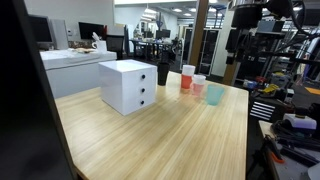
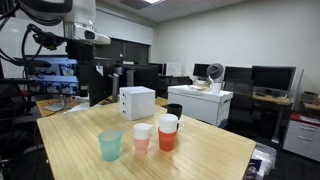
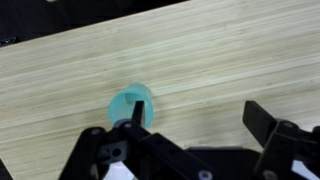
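My gripper [image 3: 198, 116] hangs open high above a light wooden table [image 3: 230, 50], with nothing between its black fingers [image 3: 263, 118]. Straight below, by the left finger, a teal cup [image 3: 127, 103] stands upright, seen from above. In both exterior views the teal cup [image 1: 214, 94] [image 2: 110, 146] is the end of a short row with a pink cup [image 1: 199, 85] [image 2: 142, 138] and a red cup [image 1: 188, 78] [image 2: 167, 133]. The arm [image 2: 85, 38] stands well above the table top.
A white three-drawer box [image 1: 128, 86] [image 2: 137, 102] sits on the table with a black cup [image 1: 163, 72] [image 2: 174, 111] beside it. Desks, monitors and chairs ring the table. Cables and equipment lie by the table edge [image 1: 285, 125].
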Tool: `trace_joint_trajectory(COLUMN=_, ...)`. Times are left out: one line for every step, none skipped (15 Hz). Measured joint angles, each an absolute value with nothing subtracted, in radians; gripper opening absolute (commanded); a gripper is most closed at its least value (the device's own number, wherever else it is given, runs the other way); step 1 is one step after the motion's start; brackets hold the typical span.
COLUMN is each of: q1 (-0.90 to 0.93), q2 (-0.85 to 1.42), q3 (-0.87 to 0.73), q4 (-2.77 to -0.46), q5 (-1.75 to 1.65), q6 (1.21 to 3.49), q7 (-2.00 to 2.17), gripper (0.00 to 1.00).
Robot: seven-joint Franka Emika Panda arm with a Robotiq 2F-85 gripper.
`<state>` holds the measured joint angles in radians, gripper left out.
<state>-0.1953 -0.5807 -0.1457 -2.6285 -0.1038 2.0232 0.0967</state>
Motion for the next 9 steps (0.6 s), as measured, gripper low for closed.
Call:
trace_joint_trajectory(q1=-0.195, q2=-0.581, q3=-0.146, q4=-2.629, q5=-0.104, q6=2.023, q7=0.097, gripper=1.00)
trace_joint_trajectory(q1=-0.196, q2=-0.580, q3=-0.147, q4=-2.629, q5=-0.104, q6=2.023, q7=0.097, gripper=1.00)
trace_joint_trajectory(q1=-0.196, q2=-0.580, q3=-0.149, q4=-2.629, q5=-0.104, q6=2.024, q7=0.097, gripper=1.00)
trace_joint_trajectory(q1=-0.197, q2=-0.578, q3=-0.157, q4=-2.629, q5=-0.104, q6=2.030, q7=0.097, gripper=1.00)
trace_joint_trajectory(q1=-0.198, q2=-0.576, q3=-0.167, q4=-2.629, q5=-0.104, q6=2.039, q7=0.097, gripper=1.00)
trace_joint_trajectory(q1=-0.202, q2=-0.571, q3=-0.179, q4=-2.629, q5=-0.104, q6=2.050, q7=0.097, gripper=1.00)
trace_joint_trajectory(q1=-0.208, q2=-0.566, q3=-0.190, q4=-2.629, q5=-0.104, q6=2.061, q7=0.095, gripper=1.00)
trace_joint_trajectory(q1=-0.212, q2=-0.559, q3=-0.203, q4=-2.629, q5=-0.104, q6=2.074, q7=0.090, gripper=1.00)
trace_joint_trajectory(q1=-0.219, q2=-0.550, q3=-0.216, q4=-2.629, q5=-0.104, q6=2.091, q7=0.081, gripper=1.00)
